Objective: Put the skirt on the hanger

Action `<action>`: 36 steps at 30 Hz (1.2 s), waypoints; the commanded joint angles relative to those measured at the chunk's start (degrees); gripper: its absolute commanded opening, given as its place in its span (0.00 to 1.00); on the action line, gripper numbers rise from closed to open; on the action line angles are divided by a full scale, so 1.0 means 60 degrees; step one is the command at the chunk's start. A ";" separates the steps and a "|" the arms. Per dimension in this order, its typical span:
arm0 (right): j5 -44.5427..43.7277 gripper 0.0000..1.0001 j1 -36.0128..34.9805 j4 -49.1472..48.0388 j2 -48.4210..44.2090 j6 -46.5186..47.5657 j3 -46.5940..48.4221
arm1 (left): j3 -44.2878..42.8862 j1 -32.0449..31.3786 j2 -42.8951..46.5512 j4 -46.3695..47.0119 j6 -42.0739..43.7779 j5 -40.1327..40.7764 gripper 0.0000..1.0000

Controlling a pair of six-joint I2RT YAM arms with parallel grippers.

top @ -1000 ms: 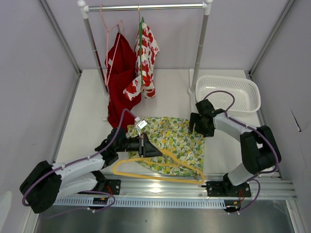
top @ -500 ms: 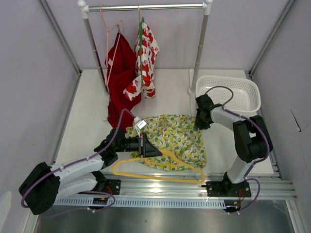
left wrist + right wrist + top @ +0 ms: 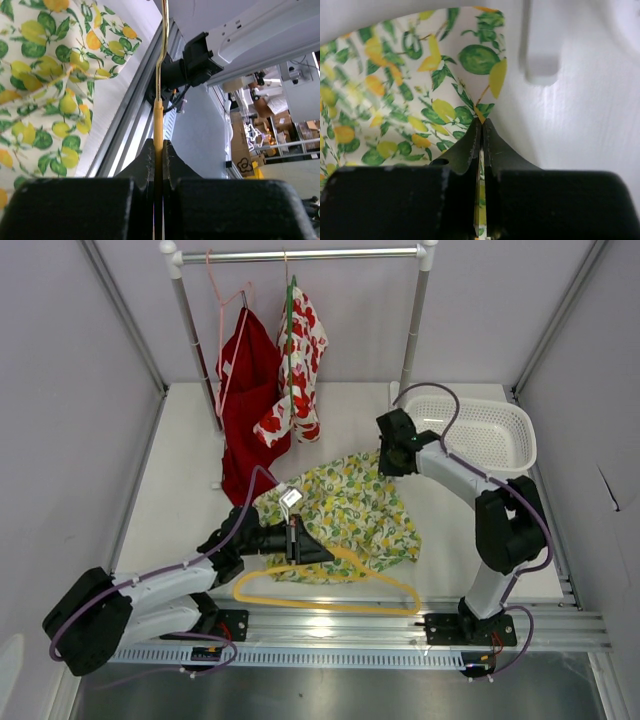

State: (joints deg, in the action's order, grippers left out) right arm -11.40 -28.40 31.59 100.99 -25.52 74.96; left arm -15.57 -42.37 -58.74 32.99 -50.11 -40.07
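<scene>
The skirt (image 3: pixel 350 505), white with lemons and leaves, lies spread on the table in the middle. Its far right corner is pulled up toward my right gripper (image 3: pixel 385 465). In the right wrist view that gripper (image 3: pixel 481 122) is shut on an edge of the skirt (image 3: pixel 395 100). The yellow-tan hanger (image 3: pixel 330 585) lies at the skirt's near side, partly over it. My left gripper (image 3: pixel 310 548) is shut on it. In the left wrist view the hanger (image 3: pixel 158 115) runs straight out between the shut fingers of that gripper (image 3: pixel 159 145), with the skirt (image 3: pixel 40 100) to the left.
A clothes rack (image 3: pixel 300 255) at the back holds a red garment (image 3: pixel 245 390) on a pink hanger and a red-flowered white garment (image 3: pixel 300 360) on a green hanger. A white basket (image 3: pixel 470 430) sits back right. A metal rail (image 3: pixel 400 625) runs along the near edge.
My right gripper has shut on the skirt's far right edge and moved back and left, pulling that corner up and away. The left gripper and the hanger have barely moved.
</scene>
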 commanded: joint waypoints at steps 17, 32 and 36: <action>-0.0428 0.68 0.0018 0.0915 -0.3469 -0.0184 -0.0480 | -0.0509 -0.0028 -0.3041 0.4919 -0.1537 0.1844 0.00; -0.0341 0.51 -0.3365 0.1283 -0.6885 -0.1284 -0.2705 | -0.1256 -0.0116 -0.6160 0.8109 -0.2870 0.2665 0.00; -0.0503 0.51 -0.4302 0.0903 -0.6988 -0.1430 -0.3307 | -0.1769 -0.0233 -0.6338 0.7731 -0.2607 0.2841 0.00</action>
State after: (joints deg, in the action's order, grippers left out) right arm -12.88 -51.31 38.98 60.40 -32.10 56.60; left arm -22.39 -43.05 -96.66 66.59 -65.54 -24.95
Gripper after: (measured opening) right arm 0.514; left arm 0.040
